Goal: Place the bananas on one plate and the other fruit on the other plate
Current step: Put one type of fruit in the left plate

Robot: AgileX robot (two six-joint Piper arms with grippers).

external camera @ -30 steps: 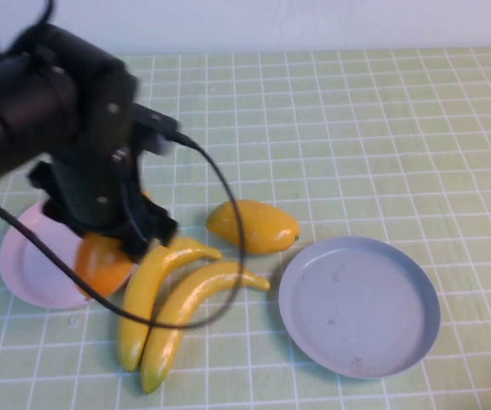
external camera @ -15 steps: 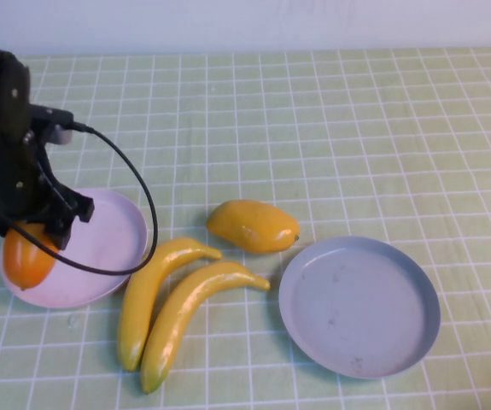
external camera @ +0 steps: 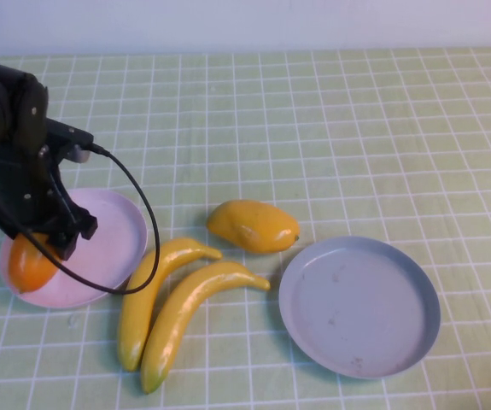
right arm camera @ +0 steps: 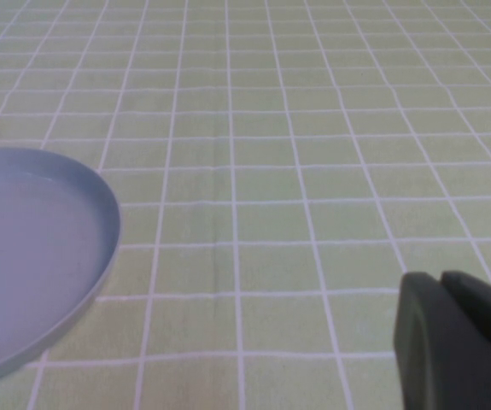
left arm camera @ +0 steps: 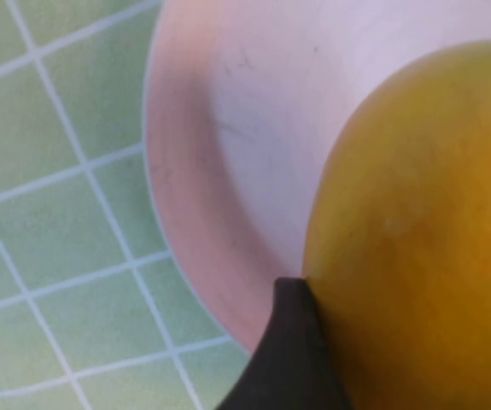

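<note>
Green checked tablecloth (external camera: 356,128) carries two bananas (external camera: 164,303), two mangoes, two plates. Left gripper (external camera: 36,243) clasps the orange mango (external camera: 27,263) over the pink plate (external camera: 108,235); yellow mango (external camera: 254,225) lies beside the empty grey-blue plate (external camera: 360,306). Right gripper (right arm camera: 463,342) sits closed, empty.

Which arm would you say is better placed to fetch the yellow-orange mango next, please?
Probably the left: its end effector is at the orange mango on the pink plate, nearer the yellow-orange mango; the right end effector appears only in its wrist view.
</note>
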